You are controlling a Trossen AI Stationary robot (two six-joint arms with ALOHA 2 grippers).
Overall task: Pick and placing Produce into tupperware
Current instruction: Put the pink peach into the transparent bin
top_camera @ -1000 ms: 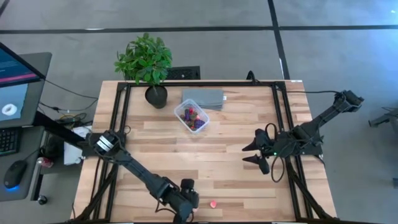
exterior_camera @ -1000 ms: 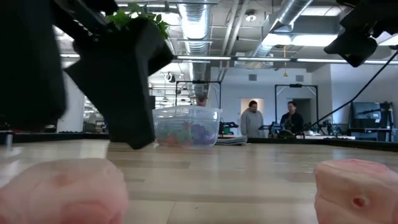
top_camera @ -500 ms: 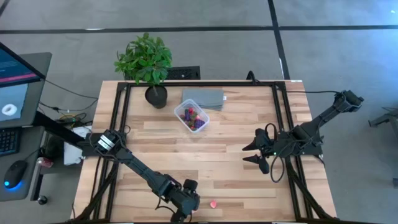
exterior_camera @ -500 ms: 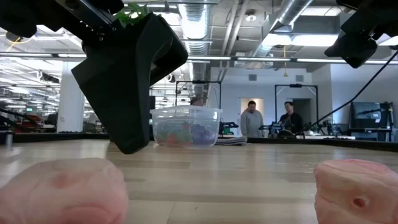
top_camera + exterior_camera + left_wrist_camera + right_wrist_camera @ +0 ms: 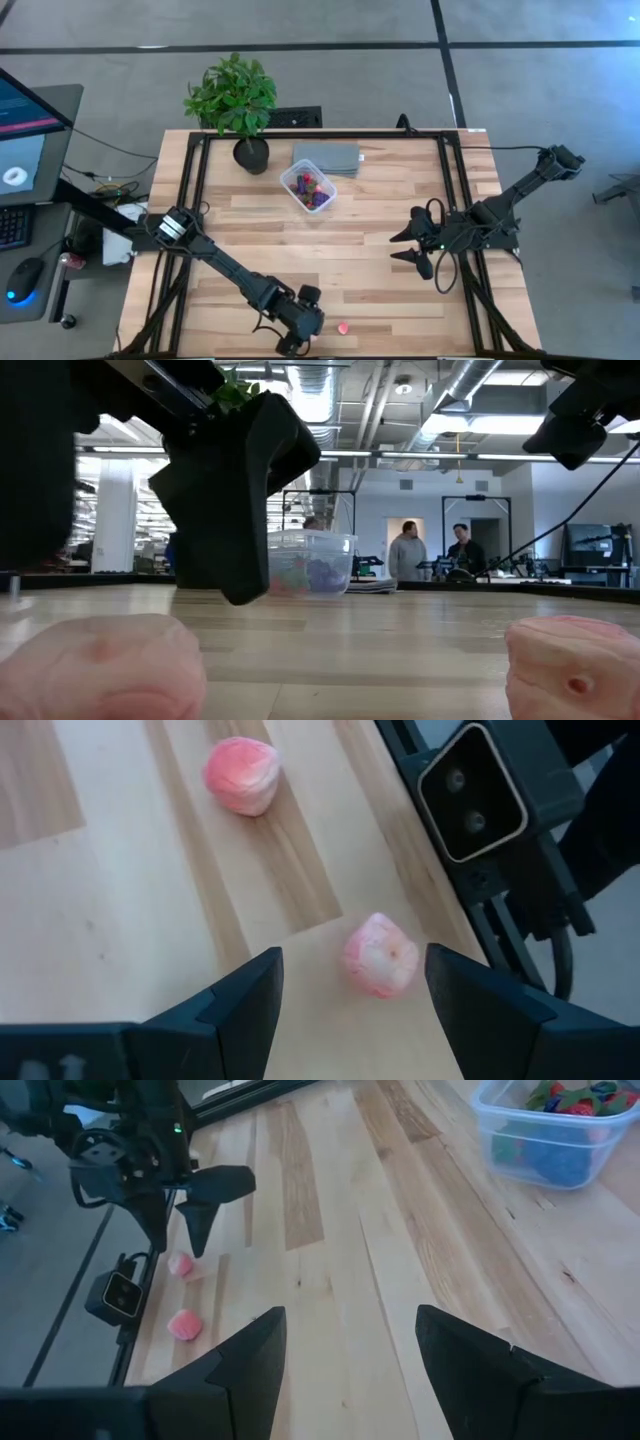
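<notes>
Fruit pieces are what must be moved, and two pale pink ones are left on the bare wood at the near edge of the table. One pink piece is seen between the spread fingers of the left gripper, which hangs just above it and holds nothing. The other pink piece lies a little farther on, apart from the first.

The pieces look small, light and a bit soft, like foam. They are rounded, so one could roll or pop out if it is squeezed near its top. It is judged best that a piece be taken across its fat middle, with one finger on each side. A soft squeeze should be enough.

The tupperware is set at the far side of the table, just beside a grey slab and near a potted plant. It is well apart from the two pink pieces. Red, dark blue and green bits are seen piled inside it. No lid is seen on it.

The right gripper is held over the right side of the table, spread wide and empty.
</notes>
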